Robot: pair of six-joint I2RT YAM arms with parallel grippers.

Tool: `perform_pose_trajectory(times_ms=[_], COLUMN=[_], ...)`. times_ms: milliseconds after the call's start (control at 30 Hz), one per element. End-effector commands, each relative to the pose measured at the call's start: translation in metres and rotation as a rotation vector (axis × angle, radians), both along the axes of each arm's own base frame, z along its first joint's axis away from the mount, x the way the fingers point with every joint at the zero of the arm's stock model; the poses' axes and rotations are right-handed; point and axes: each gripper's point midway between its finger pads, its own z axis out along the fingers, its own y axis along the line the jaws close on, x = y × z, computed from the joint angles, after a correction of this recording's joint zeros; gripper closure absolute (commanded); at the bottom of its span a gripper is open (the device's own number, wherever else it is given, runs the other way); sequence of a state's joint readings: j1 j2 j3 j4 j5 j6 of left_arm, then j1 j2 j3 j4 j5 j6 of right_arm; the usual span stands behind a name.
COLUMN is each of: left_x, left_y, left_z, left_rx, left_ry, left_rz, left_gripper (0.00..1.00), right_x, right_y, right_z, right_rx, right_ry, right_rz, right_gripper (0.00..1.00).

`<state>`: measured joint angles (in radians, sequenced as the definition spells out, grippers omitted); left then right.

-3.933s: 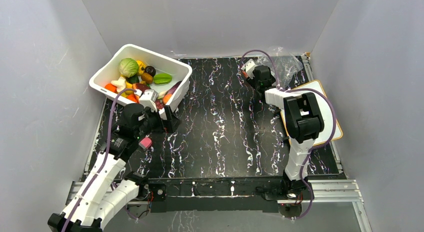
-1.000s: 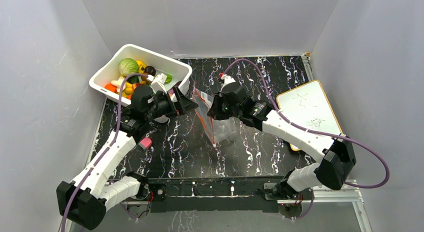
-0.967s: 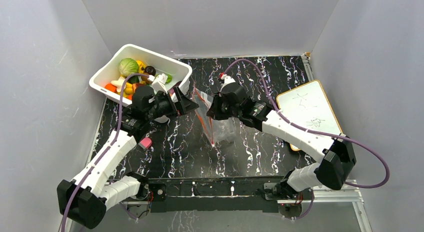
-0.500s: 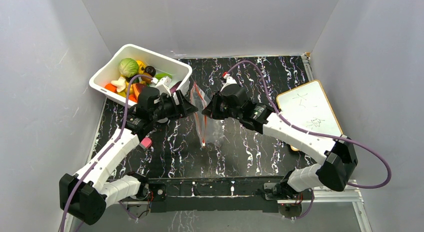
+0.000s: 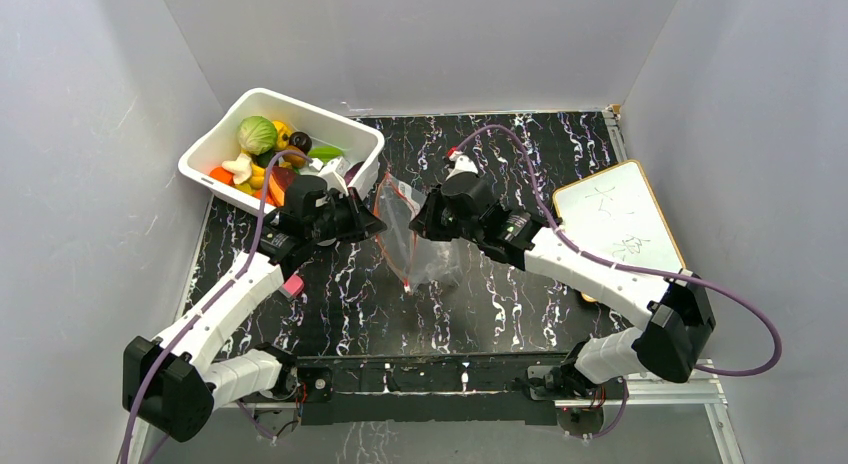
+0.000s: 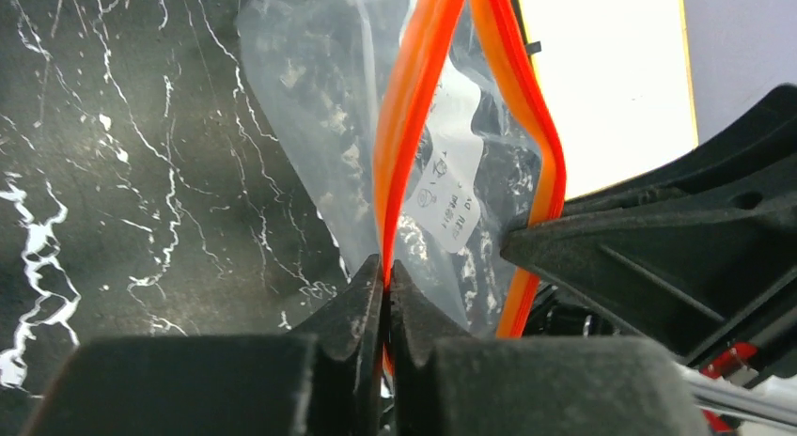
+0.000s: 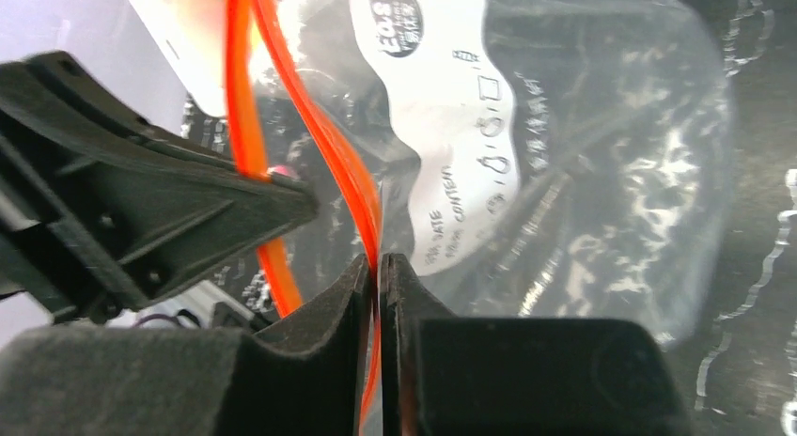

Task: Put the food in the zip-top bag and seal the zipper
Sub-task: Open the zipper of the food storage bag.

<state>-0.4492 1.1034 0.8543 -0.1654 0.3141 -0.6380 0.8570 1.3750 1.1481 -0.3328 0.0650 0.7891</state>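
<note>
Bag: crinkly clear plastic zip-top bag (image 5: 418, 252), held up between the two arms over the middle of the black marbled table (image 5: 500, 304); no food visible inside.
Zipper: red-orange closure strip (image 6: 406, 145), its two lips parted.
Left gripper (image 6: 385, 269): pinched onto one lip.
Right gripper (image 7: 378, 263): pinched onto the opposite lip.
Food: small plastic toy fruits and vegetables (image 5: 262, 156), all in the white rectangular plastic bin (image 5: 300, 106).
Progress: mouth held open; filling and sealing are left.

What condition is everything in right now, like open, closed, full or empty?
Crinkly clear plastic zip-top bag: held up, looks empty.
Red-orange zipper strip: unsealed, sides parted.
Left pincer: shut on one side of it.
Right pincer: shut on the other side.
White rectangular plastic bin: holds colourful plastic toy food.
</note>
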Motion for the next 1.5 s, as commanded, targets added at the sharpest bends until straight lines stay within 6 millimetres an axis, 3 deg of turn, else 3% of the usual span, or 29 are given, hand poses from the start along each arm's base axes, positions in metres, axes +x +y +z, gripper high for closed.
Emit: perform_pose_trajectory(times_ms=[0,100,267,467,567,633,667,833,933,1033,1133,1267,1333,1467], left_x=[-0.005,-0.007,-0.008,-0.011,-0.013,-0.014,-0.012,-0.012,-0.011,-0.008,-0.005,-0.007,-0.006,0.002], left_y=[-0.007,-0.012,-0.016,-0.017,-0.015,-0.011,-0.006,0.024,0.035,0.041,0.037,0.020,0.018,0.025], left_z=[0.023,0.034,0.044,0.051,0.050,0.045,0.040,0.012,0.003,0.001,0.011,0.034,0.042,0.048], left_rx=[-0.048,-0.092,-0.132,-0.150,-0.147,-0.118,-0.086,0.111,0.189,0.234,0.200,0.090,0.071,0.111], left_ry=[-0.034,-0.045,-0.045,-0.054,-0.058,-0.059,-0.057,0.009,0.028,0.040,0.014,-0.047,-0.079,-0.136], left_rz=[-0.034,-0.048,-0.053,-0.058,-0.058,-0.054,-0.028,0.056,0.075,0.097,0.091,0.035,0.034,0.056], left_gripper=[1.00,1.00,1.00,1.00,1.00,1.00,1.00,1.00,1.00,1.00,1.00,1.00,0.91,0.47], right_x=[0.008,0.003,-0.001,0.002,0.007,0.011,0.013,0.013,0.009,0.002,-0.004,-0.012,-0.011,-0.006], right_y=[-0.017,-0.015,-0.010,-0.009,-0.016,-0.025,-0.032,-0.074,-0.098,-0.109,-0.105,-0.080,-0.074,-0.067], right_z=[0.014,0.017,0.018,0.018,0.024,0.029,0.031,0.052,0.065,0.072,0.069,0.064,0.057,0.048], right_rx=[-0.085,-0.106,-0.116,-0.136,-0.138,-0.151,-0.169,-0.264,-0.289,-0.272,-0.242,-0.143,-0.117,-0.150], right_ry=[-0.096,-0.109,-0.114,-0.135,-0.166,-0.198,-0.212,-0.281,-0.308,-0.317,-0.301,-0.274,-0.274,-0.281], right_rz=[-0.060,-0.058,-0.055,-0.066,-0.100,-0.138,-0.161,-0.264,-0.315,-0.327,-0.296,-0.199,-0.191,-0.174], right_gripper=[0.87,0.76,0.72,0.74,0.85,0.98,1.00,1.00,1.00,1.00,1.00,1.00,1.00,1.00])
